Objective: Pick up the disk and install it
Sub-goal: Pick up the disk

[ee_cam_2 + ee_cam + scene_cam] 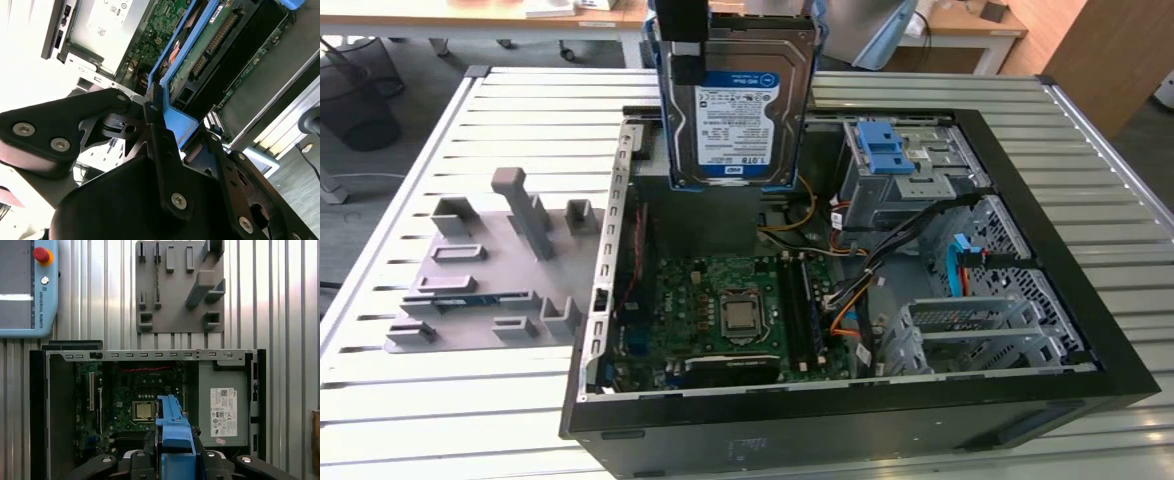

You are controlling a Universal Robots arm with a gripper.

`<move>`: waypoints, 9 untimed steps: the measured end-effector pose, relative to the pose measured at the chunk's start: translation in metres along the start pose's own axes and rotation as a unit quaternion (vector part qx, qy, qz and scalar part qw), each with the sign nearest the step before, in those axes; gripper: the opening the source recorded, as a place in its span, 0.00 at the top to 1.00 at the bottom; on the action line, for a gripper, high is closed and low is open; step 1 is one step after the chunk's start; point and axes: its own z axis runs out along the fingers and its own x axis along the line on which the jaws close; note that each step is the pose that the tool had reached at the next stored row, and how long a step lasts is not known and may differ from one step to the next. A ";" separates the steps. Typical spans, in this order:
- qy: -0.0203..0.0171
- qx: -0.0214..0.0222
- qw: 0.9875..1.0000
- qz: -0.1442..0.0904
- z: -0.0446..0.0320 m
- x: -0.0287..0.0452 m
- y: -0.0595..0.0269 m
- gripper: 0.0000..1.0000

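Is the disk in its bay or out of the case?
Out. The gripper holds the disk upright above the open case, clear of the drive cages.

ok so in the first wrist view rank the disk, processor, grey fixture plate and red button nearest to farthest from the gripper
1. disk, clamped in the gripper
2. processor, inside the case
3. grey fixture plate, on the table past the case
4. red button, on the pendant
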 end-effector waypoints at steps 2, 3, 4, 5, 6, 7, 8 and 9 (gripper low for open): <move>0.000 0.000 1.000 0.001 0.0000 0.0004 -0.0029 0.64; 0.000 0.000 1.000 0.001 0.0000 0.0007 -0.0043 0.64; 0.000 0.000 1.000 0.001 -0.0001 0.0008 -0.0058 0.64; 0.000 0.000 1.000 0.001 -0.0001 0.0010 -0.0072 0.64; 0.000 0.000 1.000 0.002 -0.0001 0.0012 -0.0086 0.64; 0.000 0.000 1.000 0.002 -0.0001 0.0014 -0.0100 0.64; 0.000 0.000 1.000 0.002 -0.0002 0.0016 -0.0114 0.64; 0.000 0.000 1.000 0.003 -0.0002 0.0018 -0.0128 0.64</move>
